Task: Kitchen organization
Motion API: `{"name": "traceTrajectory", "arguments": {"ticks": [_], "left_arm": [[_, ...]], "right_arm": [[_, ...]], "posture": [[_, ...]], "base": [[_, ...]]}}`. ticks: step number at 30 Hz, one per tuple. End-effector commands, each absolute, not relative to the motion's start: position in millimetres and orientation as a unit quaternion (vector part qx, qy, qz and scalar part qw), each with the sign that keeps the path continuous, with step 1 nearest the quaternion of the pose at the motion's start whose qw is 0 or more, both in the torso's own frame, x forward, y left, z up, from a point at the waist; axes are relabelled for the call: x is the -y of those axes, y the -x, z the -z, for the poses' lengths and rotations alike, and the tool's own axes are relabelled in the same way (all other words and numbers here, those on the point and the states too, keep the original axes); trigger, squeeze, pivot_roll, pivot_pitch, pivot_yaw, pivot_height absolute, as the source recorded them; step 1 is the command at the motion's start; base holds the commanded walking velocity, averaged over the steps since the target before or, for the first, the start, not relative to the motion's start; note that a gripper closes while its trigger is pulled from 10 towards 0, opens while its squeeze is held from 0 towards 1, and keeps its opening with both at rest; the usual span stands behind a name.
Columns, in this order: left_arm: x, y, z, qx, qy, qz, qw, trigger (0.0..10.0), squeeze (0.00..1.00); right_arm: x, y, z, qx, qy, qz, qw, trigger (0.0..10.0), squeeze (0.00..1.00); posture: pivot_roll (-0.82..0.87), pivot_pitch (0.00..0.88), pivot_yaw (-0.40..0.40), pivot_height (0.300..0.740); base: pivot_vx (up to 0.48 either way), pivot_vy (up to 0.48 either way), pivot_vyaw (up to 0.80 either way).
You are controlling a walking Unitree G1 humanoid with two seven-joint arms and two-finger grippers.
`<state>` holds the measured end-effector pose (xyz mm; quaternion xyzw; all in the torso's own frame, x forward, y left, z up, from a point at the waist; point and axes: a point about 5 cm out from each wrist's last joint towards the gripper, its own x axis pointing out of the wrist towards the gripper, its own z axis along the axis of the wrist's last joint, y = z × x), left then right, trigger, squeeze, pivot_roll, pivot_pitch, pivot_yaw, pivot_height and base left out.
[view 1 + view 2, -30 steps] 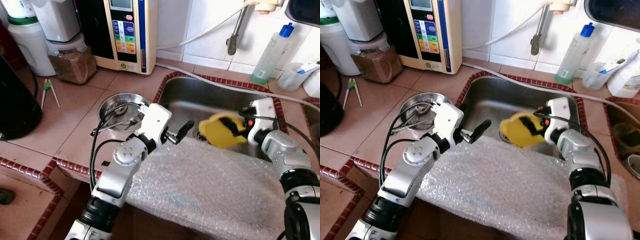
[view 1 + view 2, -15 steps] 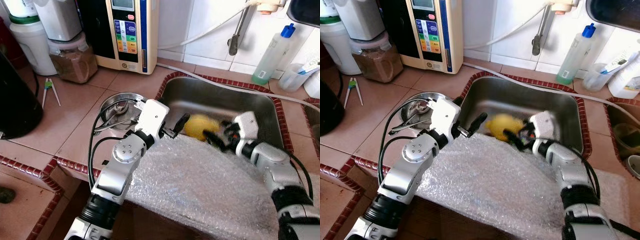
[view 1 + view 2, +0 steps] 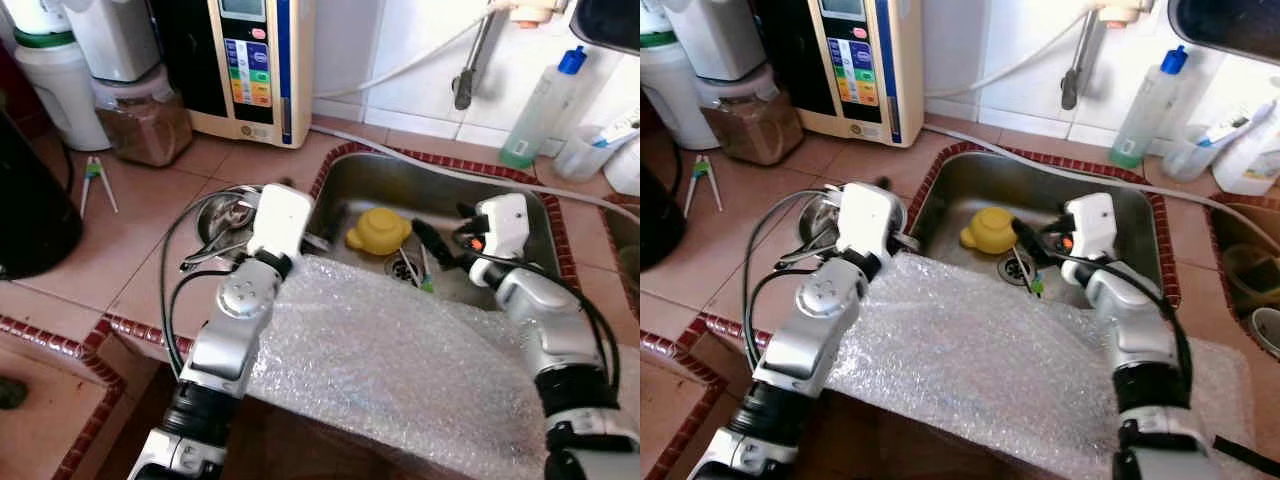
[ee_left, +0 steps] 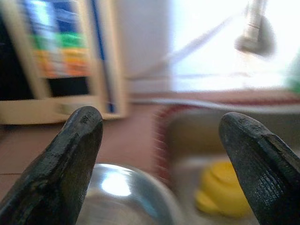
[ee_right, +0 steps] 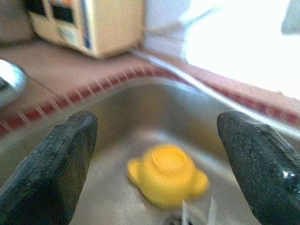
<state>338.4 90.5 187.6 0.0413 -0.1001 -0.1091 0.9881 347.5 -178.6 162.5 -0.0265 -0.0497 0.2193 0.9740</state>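
Note:
A yellow lid-like piece (image 3: pixel 378 229) lies upside down on the floor of the steel sink (image 3: pixel 436 166), near its left wall and apart from both grippers. My right gripper (image 3: pixel 438 238) hovers open over the middle of the sink, just right of the yellow piece (image 5: pixel 166 173), with nothing between its fingers. My left gripper (image 4: pixel 161 121) is open above the steel bowl (image 3: pixel 226 213) on the counter left of the sink, pointing toward the back wall. A metal utensil lies in that bowl.
Bubble wrap (image 3: pixel 400 350) covers the sink's front edge. A green-tipped utensil (image 3: pixel 424 277) lies by the drain. At the back stand a water dispenser (image 3: pixel 255 65), a brown-filled jar (image 3: pixel 145 120), a tap (image 3: pixel 468 75) and a soap bottle (image 3: pixel 540 100). Green tongs (image 3: pixel 97 180) lie at left.
My right gripper carried the yellow piece leftward across the sink, let it go and drew back to the right. My left gripper swung from the sink's edge to over the steel bowl.

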Motion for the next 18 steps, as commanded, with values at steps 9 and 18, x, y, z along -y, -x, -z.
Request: {"name": "traceTrajectory", "arguments": {"ticks": [9,18], "left_arm": [[-118.0,-348.9,-175.2,0.017,-0.072,0.082,0.994,10.0,0.00],[-127.5,-353.5,-184.4,-0.022,-0.141,0.170,0.975,10.0,0.00]], "right_arm": [[149.3,-337.9,-172.7,0.072,0.033,-0.257,0.963,10.0,0.00],[145.9,-336.5,-172.4,0.066,0.047,-0.256,0.963,10.0,0.00]], "posture": [[-0.02,0.090,-0.024,0.740],[-0.01,0.091,-0.023,0.740]], "base": [[0.000,0.000,0.00],[0.000,0.000,0.00]]}}
